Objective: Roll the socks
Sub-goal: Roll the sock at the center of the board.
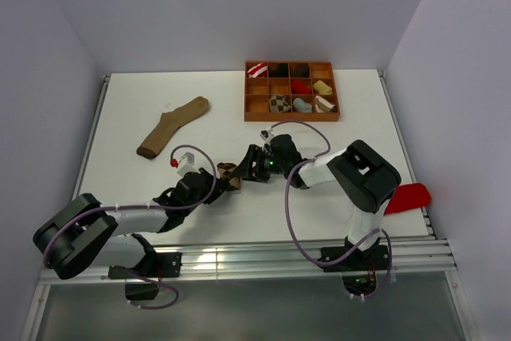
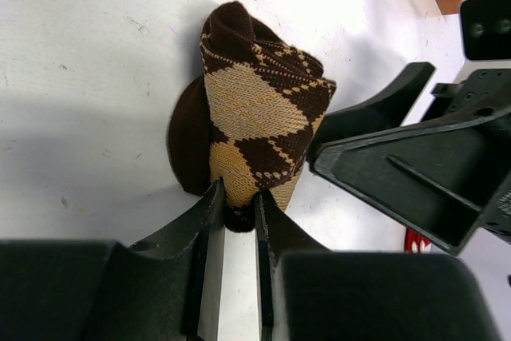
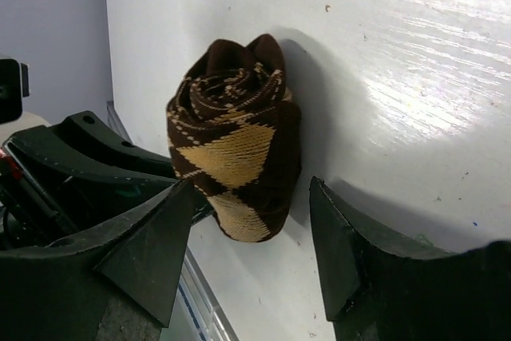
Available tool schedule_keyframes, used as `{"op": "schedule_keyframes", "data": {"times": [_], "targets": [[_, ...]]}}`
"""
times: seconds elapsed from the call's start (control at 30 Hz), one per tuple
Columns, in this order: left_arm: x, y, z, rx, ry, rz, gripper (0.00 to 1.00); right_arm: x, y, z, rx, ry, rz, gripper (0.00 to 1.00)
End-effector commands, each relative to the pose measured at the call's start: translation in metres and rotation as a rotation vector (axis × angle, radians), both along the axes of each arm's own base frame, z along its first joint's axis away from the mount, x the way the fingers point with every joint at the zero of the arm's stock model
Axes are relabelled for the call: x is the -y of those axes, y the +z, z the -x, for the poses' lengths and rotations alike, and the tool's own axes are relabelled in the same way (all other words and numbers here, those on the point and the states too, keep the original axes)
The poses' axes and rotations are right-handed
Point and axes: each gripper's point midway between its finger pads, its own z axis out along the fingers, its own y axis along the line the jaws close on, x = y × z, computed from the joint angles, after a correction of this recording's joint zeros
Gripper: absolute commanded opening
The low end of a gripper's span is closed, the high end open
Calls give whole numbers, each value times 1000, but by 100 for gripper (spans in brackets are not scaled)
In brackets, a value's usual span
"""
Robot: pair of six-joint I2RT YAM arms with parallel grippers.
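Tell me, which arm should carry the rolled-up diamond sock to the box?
Probably left: the left gripper is pinched on the rolled argyle sock, while the right gripper stands open beside it, gripping nothing. The tray sits on the right arm's side, though.

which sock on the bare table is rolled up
The dark brown argyle sock, pinched in the left pincer, is a tight roll; the long tan sock lies flat and unrolled.

left gripper (image 2: 237, 197) pinched on rolled sock (image 2: 255, 109), right gripper (image 3: 254, 189) jaws spread wide, both arms stretched inward, tips facing
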Motion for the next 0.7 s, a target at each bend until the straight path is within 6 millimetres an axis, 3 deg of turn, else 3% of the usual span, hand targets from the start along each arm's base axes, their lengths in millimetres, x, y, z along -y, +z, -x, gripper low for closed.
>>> {"op": "schedule_keyframes", "data": {"times": [0.0,0.4,0.67], "targets": [[-23,-39,20,-113,-10,-115,0,-7,10,-9,51,11,-61,67],[-34,-60,25,-183,-22,-148,0,-20,7,-14,69,61,-122,70],[-42,-65,27,-205,-21,-140,1,-23,-3,-5,43,98,-175,55]]}}
